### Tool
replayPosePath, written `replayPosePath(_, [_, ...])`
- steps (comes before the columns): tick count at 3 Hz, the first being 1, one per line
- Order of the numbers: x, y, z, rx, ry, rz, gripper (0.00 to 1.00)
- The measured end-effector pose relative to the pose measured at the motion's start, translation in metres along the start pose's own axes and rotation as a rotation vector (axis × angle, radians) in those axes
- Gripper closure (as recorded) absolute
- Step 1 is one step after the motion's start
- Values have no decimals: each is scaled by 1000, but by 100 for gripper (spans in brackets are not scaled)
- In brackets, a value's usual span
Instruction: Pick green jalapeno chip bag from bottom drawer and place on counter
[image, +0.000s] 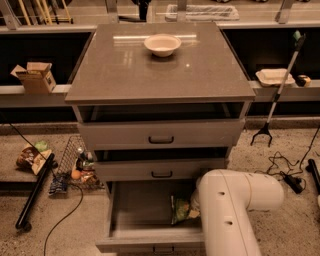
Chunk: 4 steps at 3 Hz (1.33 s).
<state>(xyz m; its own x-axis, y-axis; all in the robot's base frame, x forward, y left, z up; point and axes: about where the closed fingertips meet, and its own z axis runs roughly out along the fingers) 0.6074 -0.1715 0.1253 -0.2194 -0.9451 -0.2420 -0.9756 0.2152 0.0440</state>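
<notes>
The bottom drawer (140, 235) stands pulled out, with a grey floor inside. The green jalapeno chip bag (181, 210) lies at the drawer's right side, partly covered by my white arm (235, 210). My gripper is hidden behind the arm's bulky white links, down in the drawer beside the bag. The counter (125, 70) is the glossy grey-brown top of the cabinet, with a white bowl (162, 44) near its back edge.
Two upper drawers (161, 134) are slightly open. A cardboard box (35, 76) sits on the left ledge, a white tray (274, 76) on the right ledge. A grabber stick (277, 95) leans at right. Snack bags, a wire basket (75, 167) and cables lie on the floor.
</notes>
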Motion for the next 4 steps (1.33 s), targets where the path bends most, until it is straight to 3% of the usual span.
replayPosePath(1, [2, 15, -41, 41, -62, -24, 84])
replayPosePath(2, [23, 44, -133, 98, -169, -34, 100])
replayPosePath(4, [15, 53, -146, 87, -194, -40, 100])
